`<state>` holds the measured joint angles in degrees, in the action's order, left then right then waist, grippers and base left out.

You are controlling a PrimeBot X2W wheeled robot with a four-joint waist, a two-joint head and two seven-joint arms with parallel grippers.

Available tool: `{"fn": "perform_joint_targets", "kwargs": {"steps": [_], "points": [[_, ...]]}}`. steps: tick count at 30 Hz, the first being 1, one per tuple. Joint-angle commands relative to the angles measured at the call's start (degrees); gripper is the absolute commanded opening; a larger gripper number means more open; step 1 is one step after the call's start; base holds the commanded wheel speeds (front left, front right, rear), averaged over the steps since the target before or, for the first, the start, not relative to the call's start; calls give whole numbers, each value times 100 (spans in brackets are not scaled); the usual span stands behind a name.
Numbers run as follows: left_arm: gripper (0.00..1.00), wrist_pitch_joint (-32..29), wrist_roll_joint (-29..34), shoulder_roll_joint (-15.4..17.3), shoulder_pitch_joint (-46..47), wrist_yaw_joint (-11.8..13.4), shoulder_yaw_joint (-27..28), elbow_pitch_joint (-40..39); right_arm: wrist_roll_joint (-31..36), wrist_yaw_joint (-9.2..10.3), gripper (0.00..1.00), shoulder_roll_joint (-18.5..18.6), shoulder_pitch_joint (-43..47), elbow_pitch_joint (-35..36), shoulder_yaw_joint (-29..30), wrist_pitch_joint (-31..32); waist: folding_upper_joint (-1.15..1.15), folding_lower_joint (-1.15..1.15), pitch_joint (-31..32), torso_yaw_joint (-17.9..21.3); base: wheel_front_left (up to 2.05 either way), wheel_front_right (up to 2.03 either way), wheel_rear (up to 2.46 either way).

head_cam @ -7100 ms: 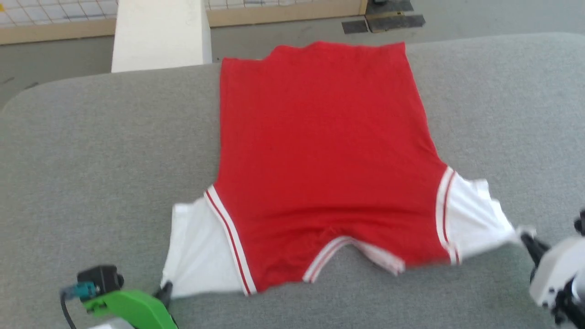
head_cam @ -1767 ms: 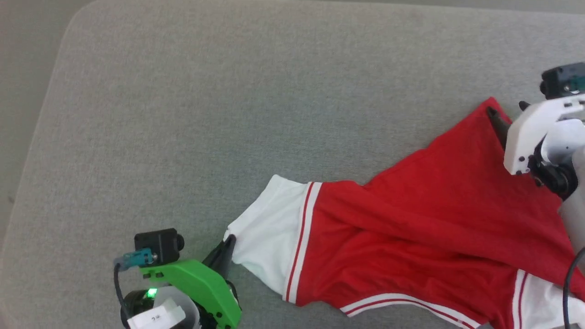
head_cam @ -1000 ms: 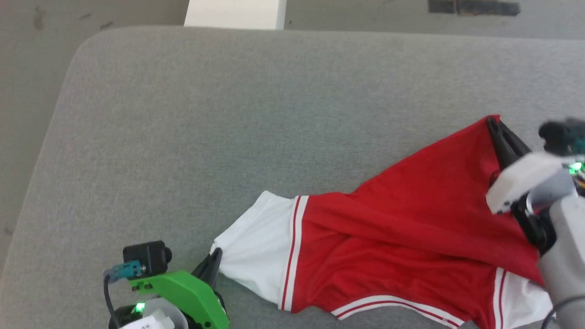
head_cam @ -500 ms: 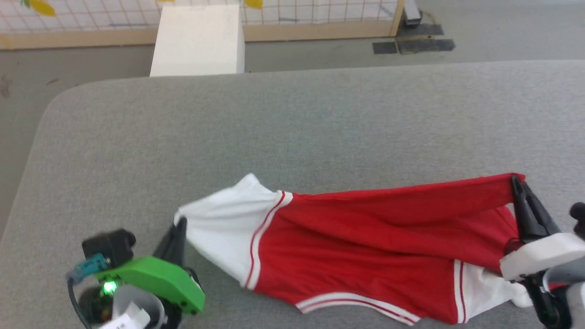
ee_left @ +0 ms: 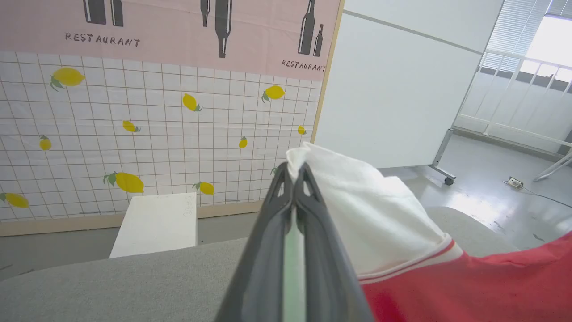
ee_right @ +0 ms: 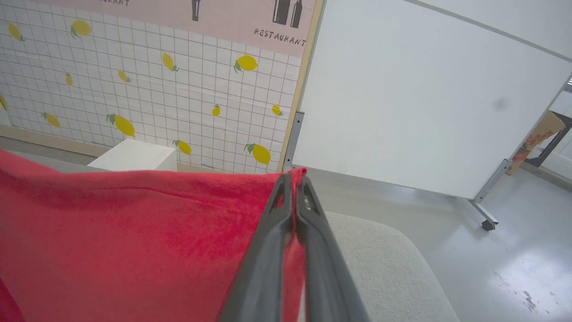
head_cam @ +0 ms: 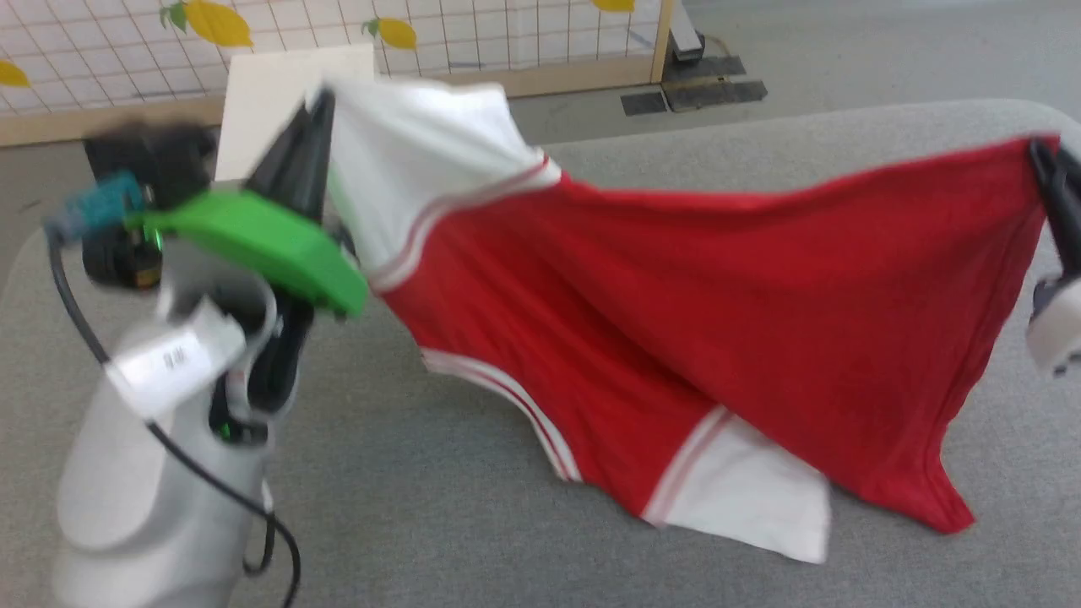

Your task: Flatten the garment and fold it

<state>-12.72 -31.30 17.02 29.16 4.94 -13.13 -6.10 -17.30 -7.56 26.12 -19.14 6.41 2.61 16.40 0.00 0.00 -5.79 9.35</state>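
The left hand (head_cam: 323, 97) is clamped on a white corner of the garment (head_cam: 718, 321) and the right hand (head_cam: 1039, 150) on a red corner, holding it spread in the air between them, its lower corners hanging toward the grey tabletop (head_cam: 439, 523).

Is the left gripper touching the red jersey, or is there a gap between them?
Touching. In the left wrist view, the left gripper has its fingers closed on a white corner of the jersey, pinched at their tips.
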Motion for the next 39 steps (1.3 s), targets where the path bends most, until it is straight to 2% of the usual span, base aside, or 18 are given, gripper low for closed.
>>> {"fn": "perform_joint_targets", "kwargs": {"steps": [1, 3, 6, 8, 15, 18, 23, 29, 34, 39], "points": [[0, -32, -49, -34, 366, -57, 13, 86, -23, 8, 0, 105, -319, 25, -114, 102, 0, 0, -294, 91, 0, 0, 0], [0, -100, -45, -79, 909, -71, 23, 224, -92, 8, 0, 265, -788, -15, -263, 256, 0, 0, -544, 128, 0, 0, 0], [0, -174, 324, 9, 1823, -78, -108, 511, -178, 8, 0, 508, -1526, -183, -492, 414, 0, 0, -980, 134, 0, 0, 0], [0, -190, 436, -47, 2425, -64, -136, 744, -222, 8, 0, 622, -2010, -336, -647, 483, 0, 0, -1266, 143, 0, 0, 0], [0, 87, 1049, -36, 4398, 69, -144, 1493, 24, 8, 0, 895, -3840, -1146, -1436, 582, 0, 0, -2197, 254, 0, 0, 0], [0, 368, 1300, 3, 5212, 116, -116, 1755, 213, 8, 0, 822, -4669, -1616, -1657, 476, 0, 0, -2577, 340, 0, 0, 0], [0, 1240, 1671, 70, 6218, 203, -40, 2061, 585, 8, 0, 364, -5693, -2350, -1310, -138, 0, 0, -3010, 406, 0, 0, 0], [0, 2152, 1868, 159, 6394, 205, -49, 2490, 1125, 8, 0, 40, -6015, -2938, -1149, -973, 0, 0, -3111, 293, 0, 0, 0], [0, 2217, 1785, 272, 5667, 120, -115, 3072, 1021, 8, 0, -123, -5591, -3459, -1333, -1237, 0, 0, -2941, 115, 0, 0, 0], [0, 1879, 1711, 537, 4442, 2, -261, 3664, 539, 8, 0, -221, -4825, -3848, -1771, -1412, 0, 0, -2580, -14, 0, 0, 0]]}}
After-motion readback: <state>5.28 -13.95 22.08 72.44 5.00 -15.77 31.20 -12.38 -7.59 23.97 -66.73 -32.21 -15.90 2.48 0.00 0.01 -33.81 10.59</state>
